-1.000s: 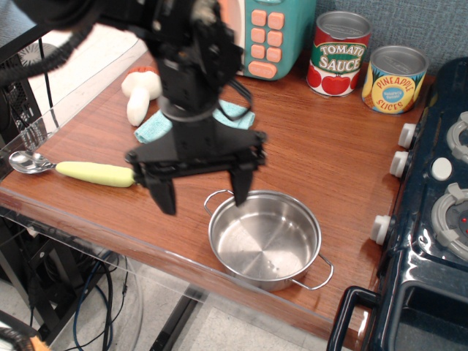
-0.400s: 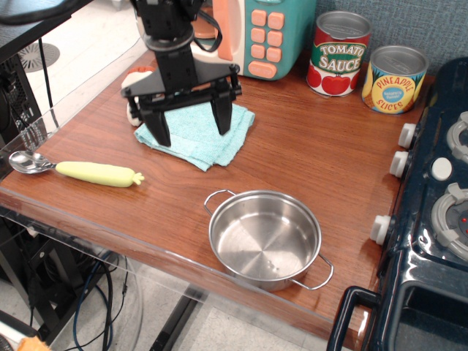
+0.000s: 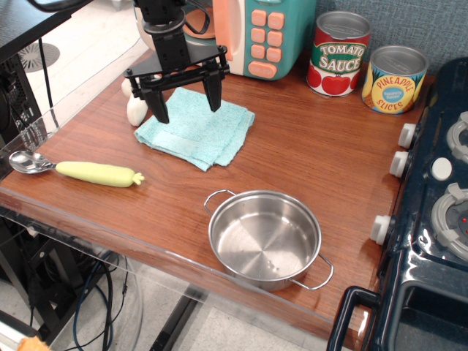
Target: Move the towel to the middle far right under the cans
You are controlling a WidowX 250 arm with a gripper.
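Note:
The aqua-blue towel (image 3: 197,132) lies flat and folded on the wooden table, left of centre. My gripper (image 3: 186,110) hangs open over the towel's far edge, its two black fingers spread wide, holding nothing. The two cans stand at the back right: the Tomato Sauce can (image 3: 340,54) and the Pineapple Slices can (image 3: 395,79). The table between the towel and the cans is bare wood.
A steel pot (image 3: 265,238) stands near the front edge. A spoon with a yellow handle (image 3: 73,170) lies at the front left. A white mushroom toy (image 3: 136,107) sits left of the towel. A teal toy microwave (image 3: 265,33) stands behind. A toy stove (image 3: 439,190) fills the right side.
My gripper has moved from above the pot's left rim back and left to the towel's far edge, staying open. The towel, once mostly hidden by the arm, now shows fully.

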